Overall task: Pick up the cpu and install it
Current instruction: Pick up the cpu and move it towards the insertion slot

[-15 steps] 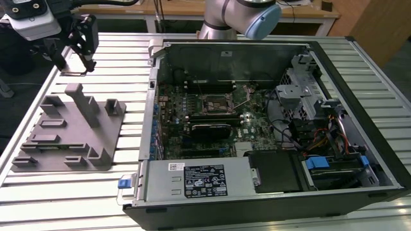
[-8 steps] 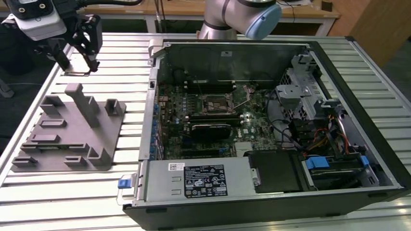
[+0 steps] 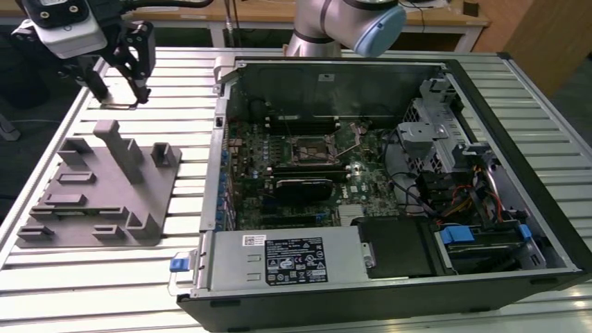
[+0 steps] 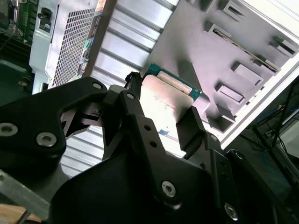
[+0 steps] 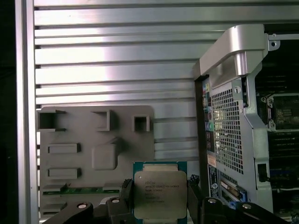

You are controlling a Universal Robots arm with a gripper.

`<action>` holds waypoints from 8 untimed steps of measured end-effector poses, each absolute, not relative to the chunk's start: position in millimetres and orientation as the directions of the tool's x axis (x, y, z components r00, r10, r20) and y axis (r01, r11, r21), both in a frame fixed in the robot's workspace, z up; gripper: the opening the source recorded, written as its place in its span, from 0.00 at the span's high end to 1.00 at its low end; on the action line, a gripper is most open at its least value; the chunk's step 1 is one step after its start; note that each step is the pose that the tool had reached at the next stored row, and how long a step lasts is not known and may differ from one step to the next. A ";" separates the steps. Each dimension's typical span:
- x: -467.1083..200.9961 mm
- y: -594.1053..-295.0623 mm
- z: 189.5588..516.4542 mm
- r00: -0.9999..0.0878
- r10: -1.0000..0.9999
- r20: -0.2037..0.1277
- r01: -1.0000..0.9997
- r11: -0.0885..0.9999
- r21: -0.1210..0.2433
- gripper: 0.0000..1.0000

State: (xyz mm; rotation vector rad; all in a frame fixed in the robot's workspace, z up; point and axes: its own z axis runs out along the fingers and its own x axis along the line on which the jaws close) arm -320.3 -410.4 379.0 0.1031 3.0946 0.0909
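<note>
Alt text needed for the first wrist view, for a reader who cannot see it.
The hand grips the cpu by two opposite edges, its silvery metal top facing the camera. Beyond it lie a grey fixture tray on the slatted metal table and the open computer case beside the tray.

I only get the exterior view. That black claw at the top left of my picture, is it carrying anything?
Observer: Yes. In both wrist views the gripper is shut on the cpu, a flat square chip.
Operator: How is it held?
Observer: In the first wrist view the fingers press two opposite edges, leaving its silvery top bare.
Operator: Any other colour?
Observer: A green rim runs around that top.
</note>
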 end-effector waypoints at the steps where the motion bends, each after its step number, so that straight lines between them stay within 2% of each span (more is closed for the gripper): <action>1: -319.1 -410.4 378.9 -0.997 0.068 -0.042 0.065 0.996 0.060 0.46; 8: -310.9 -410.4 378.9 -0.997 0.068 -0.042 0.065 0.996 0.060 0.46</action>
